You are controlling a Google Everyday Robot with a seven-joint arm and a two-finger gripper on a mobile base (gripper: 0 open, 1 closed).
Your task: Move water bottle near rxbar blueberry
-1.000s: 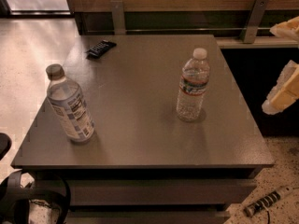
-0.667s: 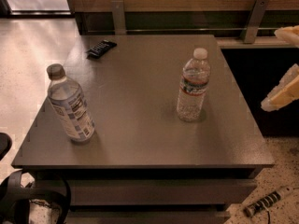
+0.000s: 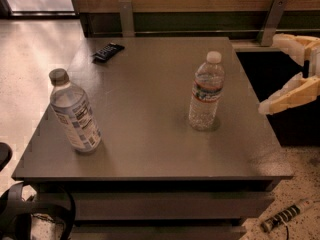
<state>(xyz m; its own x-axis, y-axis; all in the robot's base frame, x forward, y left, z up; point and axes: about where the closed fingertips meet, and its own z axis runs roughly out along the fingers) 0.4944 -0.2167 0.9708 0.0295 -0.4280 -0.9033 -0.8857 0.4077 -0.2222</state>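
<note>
1. The gripper is at the right edge of the view, beside the table and off it. Its two pale fingers stand wide apart and hold nothing.
2. The water bottle stands upright on the right half of the table, near the gripper but apart from it.
3. The rxbar blueberry lies flat at the far left corner, well apart from the water bottle; its lettering seems pale.
4. A wider bottle with a grey cap stands at the near left.

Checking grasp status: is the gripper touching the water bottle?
Apart. Camera view shows the gripper open, by the right edge of the table, a plain gap from the water bottle.
</note>
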